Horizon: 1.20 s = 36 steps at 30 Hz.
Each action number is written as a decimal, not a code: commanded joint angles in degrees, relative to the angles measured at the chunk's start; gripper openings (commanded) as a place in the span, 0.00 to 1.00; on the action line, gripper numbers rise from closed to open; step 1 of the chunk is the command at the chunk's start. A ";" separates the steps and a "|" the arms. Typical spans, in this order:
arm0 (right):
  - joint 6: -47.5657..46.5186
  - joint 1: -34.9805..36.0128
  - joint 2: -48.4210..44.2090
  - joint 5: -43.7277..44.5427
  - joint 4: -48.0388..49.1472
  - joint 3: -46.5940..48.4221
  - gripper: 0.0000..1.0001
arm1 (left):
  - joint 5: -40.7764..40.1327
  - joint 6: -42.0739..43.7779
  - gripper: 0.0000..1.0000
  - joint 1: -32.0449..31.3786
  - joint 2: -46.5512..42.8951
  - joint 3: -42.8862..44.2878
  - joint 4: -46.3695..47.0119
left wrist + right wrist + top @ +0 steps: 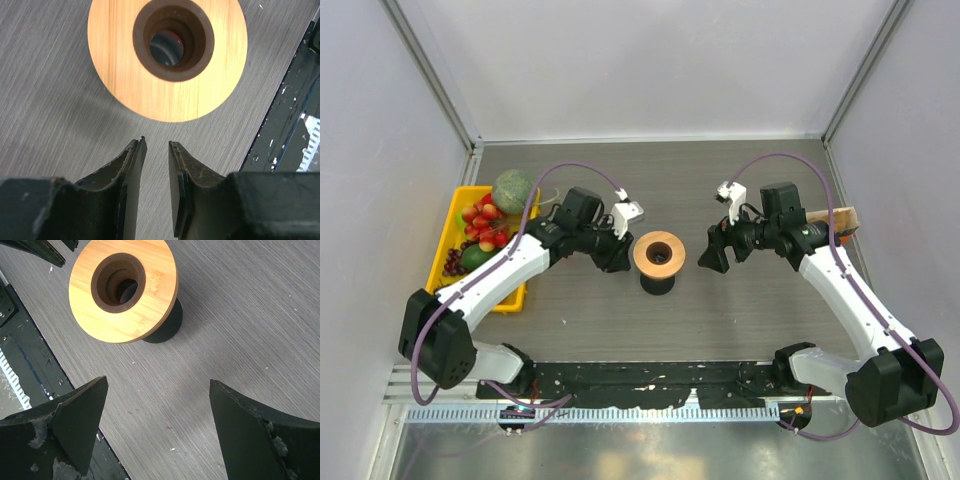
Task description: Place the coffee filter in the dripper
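The dripper (645, 256), a round orange-brown funnel with a dark centre hole, sits on a small black cup (658, 285) at the table's middle. It also shows in the left wrist view (115, 60) and the right wrist view (150, 300). My left gripper (618, 257) hovers just left of it, its jaws a narrow gap apart (157, 142) with bare table between them. My right gripper (712, 254) is just right of the dripper, wide open and empty (158, 381). A tan-brown piece that looks like the coffee filter (842, 217) lies at the far right, partly hidden behind the right arm.
A yellow tray (448, 228) with red fruit, grapes and a green fruit stands at the left, a green melon (513, 188) at its far end. A black base strip (650, 378) runs along the near edge. White walls close in the table on three sides.
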 commanded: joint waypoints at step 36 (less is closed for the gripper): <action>1.69 0.03 -2.45 2.01 2.51 0.05 0.89 | -1.67 -9.04 0.74 36.87 -16.21 -6.10 -5.25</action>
